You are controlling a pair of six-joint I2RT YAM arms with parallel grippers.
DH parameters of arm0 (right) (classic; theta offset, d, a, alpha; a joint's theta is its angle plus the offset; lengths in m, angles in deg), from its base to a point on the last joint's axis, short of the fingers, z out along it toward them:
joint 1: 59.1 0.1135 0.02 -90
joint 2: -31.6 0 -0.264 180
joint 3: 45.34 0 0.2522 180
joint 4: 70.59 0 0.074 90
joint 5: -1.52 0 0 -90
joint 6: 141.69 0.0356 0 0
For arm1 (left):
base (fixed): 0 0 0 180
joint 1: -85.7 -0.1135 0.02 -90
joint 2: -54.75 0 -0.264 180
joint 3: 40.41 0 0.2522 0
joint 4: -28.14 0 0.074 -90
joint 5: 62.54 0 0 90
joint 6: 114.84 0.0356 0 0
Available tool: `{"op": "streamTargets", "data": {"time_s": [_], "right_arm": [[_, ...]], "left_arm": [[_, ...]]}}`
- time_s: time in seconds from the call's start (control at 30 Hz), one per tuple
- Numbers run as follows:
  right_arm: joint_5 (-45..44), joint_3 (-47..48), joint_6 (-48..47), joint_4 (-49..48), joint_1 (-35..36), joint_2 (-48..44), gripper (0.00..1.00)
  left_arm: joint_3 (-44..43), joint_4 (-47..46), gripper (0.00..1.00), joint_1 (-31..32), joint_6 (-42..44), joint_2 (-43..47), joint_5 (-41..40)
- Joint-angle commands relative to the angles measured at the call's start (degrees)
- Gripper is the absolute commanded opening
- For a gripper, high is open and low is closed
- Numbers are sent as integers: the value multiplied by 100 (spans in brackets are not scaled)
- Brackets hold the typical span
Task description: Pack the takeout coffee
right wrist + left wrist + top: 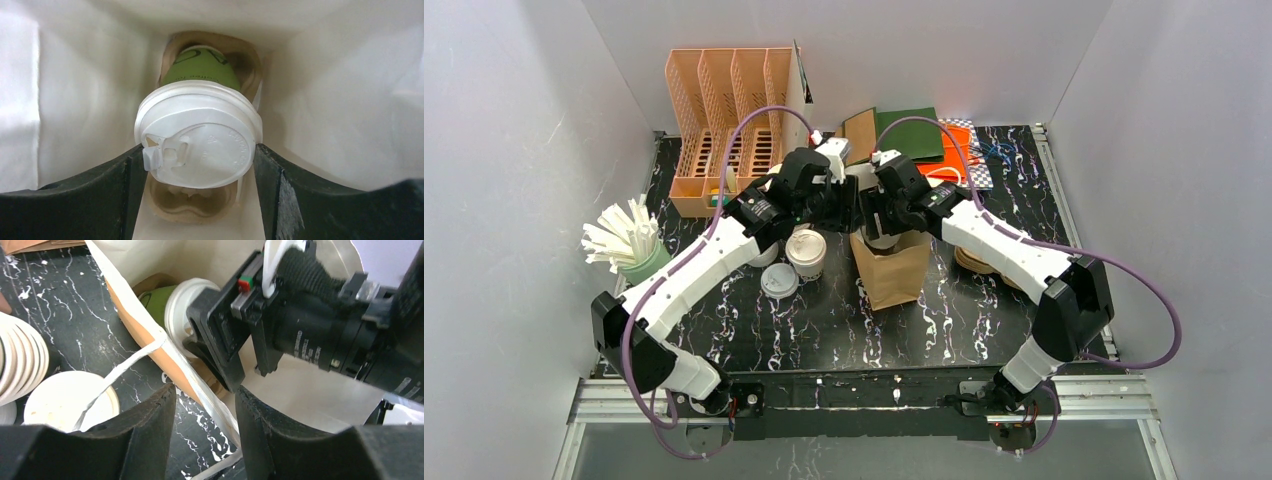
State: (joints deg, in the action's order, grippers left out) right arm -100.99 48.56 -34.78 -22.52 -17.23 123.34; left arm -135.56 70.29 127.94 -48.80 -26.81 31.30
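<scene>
You are in the middle of the placing step. Your right gripper is down inside the paper bag, and its jaws are closed on the green cup, pressing on either side of the rim of its white sip lid. In the right wrist view the cup fills the centre of the frame. Its base sits low in the bag, at or in a well of the pulp carrier, and it leans with the lid tipped toward the camera, so I judge it not yet properly seated. Your left gripper sits at the bottom centre of its own view with its jaws apart, astride the bag's near rim. I see no pinch on the paper, so treat it as a brace for the mouth, not a hold. The next move calls for bringing the cup upright and pressing it into the well. Then part the right jaws just enough to clear the lid and lift straight out, so the fingers don't drag the bag wall or topple the cup. A second capped cup stands on the table, just left of the bag in the overhead view, and it likely goes in next.
</scene>
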Motion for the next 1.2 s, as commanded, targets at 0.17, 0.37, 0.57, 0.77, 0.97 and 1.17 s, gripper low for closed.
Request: {"op": "streamTargets", "data": {"time_s": [0.17, 0.37, 0.57, 0.77, 0.97, 1.17], "right_arm": [[-298, 262, -116, 749, 45, -88, 33], [-138, 913, 131, 1822, 41, -195, 33], [203, 1596, 306, 3063, 41, -67, 34], [713, 1444, 458, 3410, -103, -319, 35], [877, 1226, 533, 3613, -337, -426, 35], [229, 913, 444, 3090, -475, -345, 33]], "left_arm": [[-761, 549, 31, 12, -187, -654, -428], [-921, 961, 0, 16, 58, -837, 129], [-754, 1273, 0, 86, 615, -389, 470], [-639, 1284, 0, 284, 771, -195, 679], [-833, 1303, 0, 408, 888, -387, 838], [-863, 746, 0, 408, 533, -685, 988]]}}
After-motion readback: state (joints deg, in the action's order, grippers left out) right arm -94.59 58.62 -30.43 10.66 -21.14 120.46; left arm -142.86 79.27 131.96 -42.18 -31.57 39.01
